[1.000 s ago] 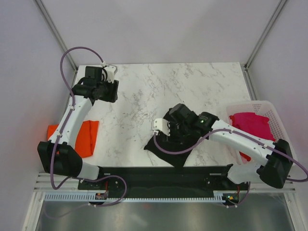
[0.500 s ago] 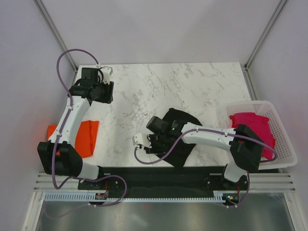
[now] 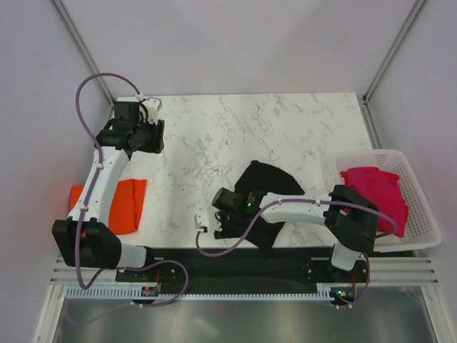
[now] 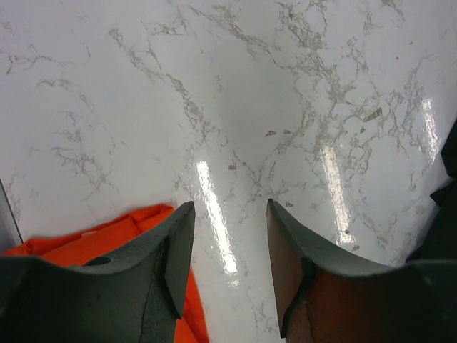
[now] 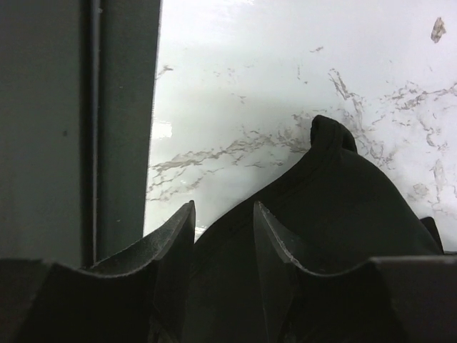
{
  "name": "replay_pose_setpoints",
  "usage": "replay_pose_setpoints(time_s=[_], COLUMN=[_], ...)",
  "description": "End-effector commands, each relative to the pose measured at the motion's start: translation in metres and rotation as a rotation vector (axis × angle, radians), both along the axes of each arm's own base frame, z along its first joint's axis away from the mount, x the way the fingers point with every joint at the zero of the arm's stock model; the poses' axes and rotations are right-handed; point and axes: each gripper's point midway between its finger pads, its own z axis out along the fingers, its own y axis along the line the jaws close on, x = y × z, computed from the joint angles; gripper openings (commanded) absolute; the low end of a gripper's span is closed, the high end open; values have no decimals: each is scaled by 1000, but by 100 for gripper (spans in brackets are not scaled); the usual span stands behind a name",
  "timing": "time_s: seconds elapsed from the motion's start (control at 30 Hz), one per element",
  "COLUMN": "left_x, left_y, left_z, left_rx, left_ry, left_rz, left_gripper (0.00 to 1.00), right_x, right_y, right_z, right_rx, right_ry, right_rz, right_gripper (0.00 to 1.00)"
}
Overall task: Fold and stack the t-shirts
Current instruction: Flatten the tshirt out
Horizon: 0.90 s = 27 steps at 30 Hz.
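Observation:
The black t-shirt [image 3: 265, 184] lies crumpled near the table's front middle; it fills the lower right of the right wrist view as black cloth [image 5: 335, 207]. My right gripper [image 3: 223, 214] hangs open at the shirt's near-left edge, and its jaws [image 5: 224, 207] straddle the cloth without pinching it. An orange t-shirt [image 3: 120, 204] lies flat at the left edge and shows again as orange cloth [image 4: 78, 239] in the left wrist view. Far back on the left, my left gripper [image 3: 146, 136] stands open over bare marble [image 4: 228, 204]. The magenta-pink t-shirt [image 3: 375, 194] sits in the basket.
A white slatted basket [image 3: 421, 214] stands at the right edge of the marble table [image 3: 285, 128]. A dark rail [image 5: 78, 128] runs along the table's near edge, close to my right gripper. White walls enclose the sides and back.
My right arm has swung left and nearer, carrying its gripper from over the black shirt's middle to its near-left edge. My left gripper has drifted slightly left.

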Motion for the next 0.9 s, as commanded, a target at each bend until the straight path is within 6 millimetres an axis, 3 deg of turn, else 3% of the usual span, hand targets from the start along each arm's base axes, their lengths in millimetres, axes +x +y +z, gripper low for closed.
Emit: replay_pose_setpoints(time_s=[0.0,0.17,0.3,0.37,0.47,0.57,0.6,0.63,0.73,0.8,0.83,0.87], left_x=[-5,-6,-5,-4,0,8,10,12,18,21,21,22], left_y=[7,9,8,8,8,12,13,15,18,19,19,19], left_z=[7,4,2,3,7,23,25,29,35,36,35,34], left_rx=[12,1,-8,-14,-10,-4,-5,-2,-2,-3,-5,-11], left_ry=[-27,-20,-13,-16,-25,-65,-72,-86,-103,-105,-100,-98], left_rz=[-5,2,1,2,4,17,22,32,44,48,50,52], left_gripper=[52,53,53,53,53,52,52,52,52,52,52,52], right_x=[19,32,43,52,67,89,94,102,113,115,112,111], right_y=[18,22,21,17,16,16,16,21,15,9,9,8], right_z=[-2,-10,-6,11,69,168,192,232,318,349,349,340], right_rx=[27,0,-10,-6,62,201,229,289,408,457,471,461], right_ry=[-61,-96,-150,-213,-340,-539,-593,-671,-830,-873,-857,-835], right_rz=[-69,-107,-134,-143,-116,-124,-125,-116,-137,-153,-154,-158], right_gripper=[46,36,4,0,0,0,0,0,0,0,2,10])
